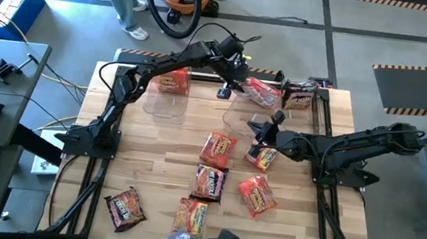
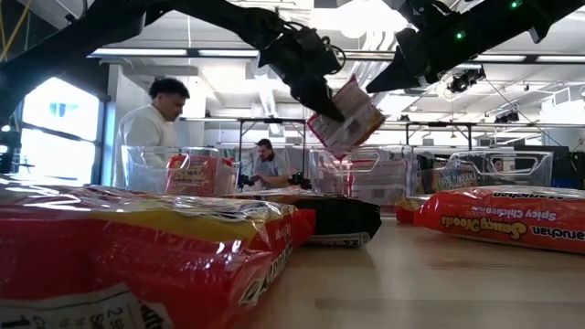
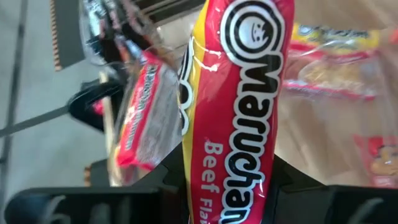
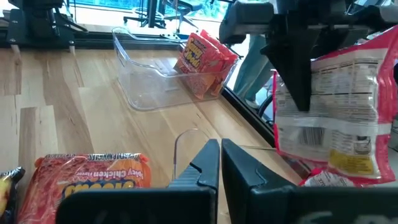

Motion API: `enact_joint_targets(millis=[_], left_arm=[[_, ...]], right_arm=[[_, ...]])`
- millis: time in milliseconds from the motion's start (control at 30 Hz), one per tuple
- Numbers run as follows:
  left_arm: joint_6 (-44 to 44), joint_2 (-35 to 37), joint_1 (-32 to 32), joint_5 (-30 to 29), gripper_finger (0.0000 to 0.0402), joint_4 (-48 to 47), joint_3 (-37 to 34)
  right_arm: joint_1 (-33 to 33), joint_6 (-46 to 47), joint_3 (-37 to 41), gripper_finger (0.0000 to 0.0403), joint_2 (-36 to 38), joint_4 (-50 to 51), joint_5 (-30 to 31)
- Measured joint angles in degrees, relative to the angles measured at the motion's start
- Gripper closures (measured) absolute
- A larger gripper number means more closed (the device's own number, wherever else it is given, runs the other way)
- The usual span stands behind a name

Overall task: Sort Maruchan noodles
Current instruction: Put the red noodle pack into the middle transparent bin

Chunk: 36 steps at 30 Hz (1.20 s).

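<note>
The left hand [image 2: 322,108] is hanging above the far middle of the counter [image 1: 298,224], its fingers clamped on one end of a red-and-yellow Maruchan beef packet [image 2: 345,116], which is dangling tilted over the clear bins. In the high view that packet [image 1: 231,87] is sitting over the empty middle bin, between the left bin [image 1: 169,99], where an orange packet is leaning, and the right bin [image 1: 255,112], which is already holding a red-and-white packet [image 1: 262,93]. The step looks like a drop into a bin, probably the middle one. To do it well, the hand should be carrying the packet until its lower edge is fully inside that bin's rim, then lowering before letting go, since a light crinkly packet released from height may be sliding off the wall or landing on the rim. The right hand [image 4: 219,163] is waiting raised near the centre of the counter with its fingers pressed together and nothing between them; it is sitting close to the middle bin, so the left arm should be coming down clear of it. Other packets are lying loose on the near counter, among them a spicy chicken packet [image 2: 512,217].
</note>
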<state>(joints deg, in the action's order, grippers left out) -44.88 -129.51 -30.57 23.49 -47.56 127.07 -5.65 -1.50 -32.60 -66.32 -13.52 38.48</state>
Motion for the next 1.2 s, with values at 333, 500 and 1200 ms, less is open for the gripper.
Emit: enact_joint_targets(millis=[333, 500, 1200], left_arm=[[1.02, -4.83, 0.09, -5.61, 0.0318, 3.70, 0.00], [4.24, -5.09, -0.36, -11.84, 0.0318, 3.27, 0.04], [10.53, -4.72, -2.64, -15.54, 0.0318, -7.71, 0.04]], right_arm=[[0.00, 0.22, 0.00, 0.0403, -0.02, 0.09, -0.50], [0.00, 1.09, 0.00, 0.0403, -0.01, 0.63, -0.90], [4.84, 6.12, 3.26, 0.0403, -0.02, 10.03, -0.03]])
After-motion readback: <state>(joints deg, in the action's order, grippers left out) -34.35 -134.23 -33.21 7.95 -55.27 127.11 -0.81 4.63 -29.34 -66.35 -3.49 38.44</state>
